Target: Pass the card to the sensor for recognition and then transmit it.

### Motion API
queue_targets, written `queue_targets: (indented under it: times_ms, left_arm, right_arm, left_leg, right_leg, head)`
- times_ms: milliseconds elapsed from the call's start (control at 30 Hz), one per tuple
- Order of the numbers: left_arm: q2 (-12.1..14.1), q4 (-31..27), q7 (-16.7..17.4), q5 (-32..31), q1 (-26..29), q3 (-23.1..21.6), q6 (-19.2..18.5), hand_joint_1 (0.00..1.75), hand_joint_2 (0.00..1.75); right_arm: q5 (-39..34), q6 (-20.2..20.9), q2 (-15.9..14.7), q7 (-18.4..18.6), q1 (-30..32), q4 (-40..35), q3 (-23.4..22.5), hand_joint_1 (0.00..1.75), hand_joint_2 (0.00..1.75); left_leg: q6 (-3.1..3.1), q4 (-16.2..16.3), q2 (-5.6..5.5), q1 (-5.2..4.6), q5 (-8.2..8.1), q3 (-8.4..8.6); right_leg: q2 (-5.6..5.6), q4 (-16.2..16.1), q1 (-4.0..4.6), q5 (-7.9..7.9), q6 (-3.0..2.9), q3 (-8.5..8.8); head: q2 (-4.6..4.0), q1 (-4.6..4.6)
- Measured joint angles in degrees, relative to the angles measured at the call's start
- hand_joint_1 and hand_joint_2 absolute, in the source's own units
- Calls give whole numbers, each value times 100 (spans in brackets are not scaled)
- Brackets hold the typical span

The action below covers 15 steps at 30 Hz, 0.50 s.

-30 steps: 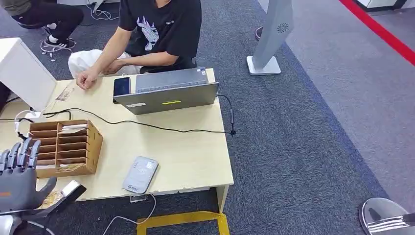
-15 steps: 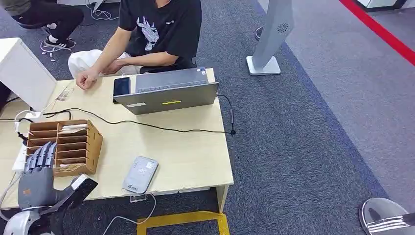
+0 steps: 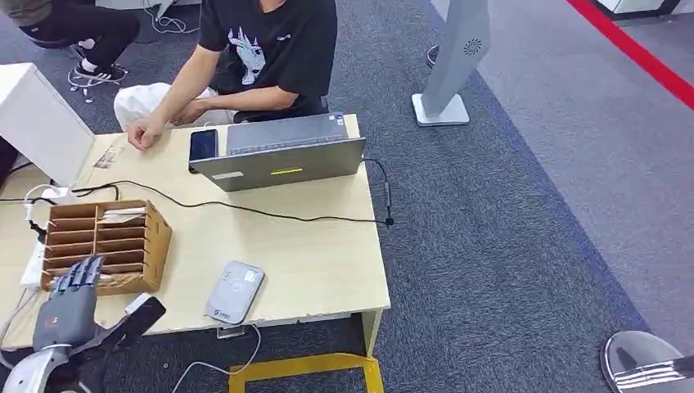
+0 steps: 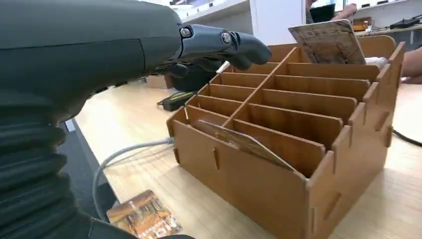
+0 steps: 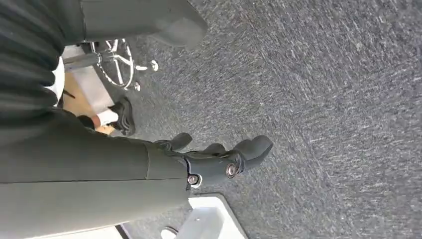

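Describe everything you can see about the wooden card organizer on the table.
The wooden card organizer is a brown box of thin slotted boards that look like plywood, open on top and split by a central divider into two columns of narrow slots. It stands upright on the pale table, near its left front corner. A card leans tilted in the nearest slot, another card stands in a far slot. The left hand hovers at its near end with fingers extended; contact cannot be told.

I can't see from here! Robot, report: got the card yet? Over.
Left hand empty, fingers spread at the wooden card rack. Right hand hanging over carpet, holding nothing. Card leaning in the rack's nearest slot. Sensor unobstructed on the table.
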Motion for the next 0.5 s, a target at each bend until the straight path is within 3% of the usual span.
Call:
queue_targets:
  times_ms: [267, 500]
  left_arm:
    - [246, -50, 53, -199, -45, -9, -16, 0, 175]
    - [294, -24, -55, -560, -192, -107, 330, 0, 175]
  right_arm:
    - [-74, 2, 54, 37, 0, -116, -50, 0, 175]
    - [-131, -11, 57, -68, -3, -114, -55, 0, 175]
  left_leg:
    - [0, 0, 0, -1, 0, 0]
    - [0, 0, -1, -2, 0, 0]
  right_leg:
    - [0, 0, 0, 0, 0, 0]
    - [-2, 0, -1, 0, 0, 1]
  head:
    - [0, 2]
    - [0, 0]
